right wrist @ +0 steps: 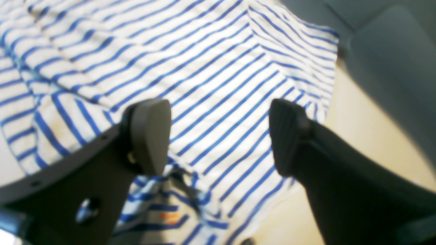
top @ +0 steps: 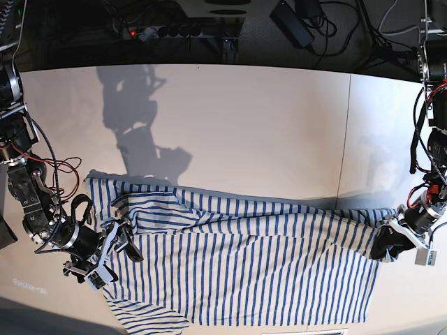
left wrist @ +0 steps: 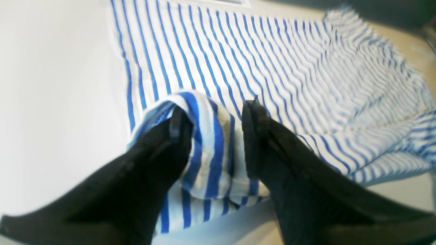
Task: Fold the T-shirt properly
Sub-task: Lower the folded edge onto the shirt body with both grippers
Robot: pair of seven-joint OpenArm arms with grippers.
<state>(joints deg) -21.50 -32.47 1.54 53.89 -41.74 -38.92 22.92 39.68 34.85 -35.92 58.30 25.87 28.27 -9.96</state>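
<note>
The T-shirt, white with blue stripes, lies spread and wrinkled across the near part of the white table. My left gripper is at the shirt's right end. In the left wrist view its fingers are part open around a bunched fold of the striped cloth, and the rest of the shirt stretches away beyond it. My right gripper is over the shirt's left part. In the right wrist view its jaws stand wide apart and empty above the cloth.
A power strip and cables lie on the dark floor beyond the table's far edge. A seam runs down the table at the right. The shirt's lower hem lies close to the table's front edge.
</note>
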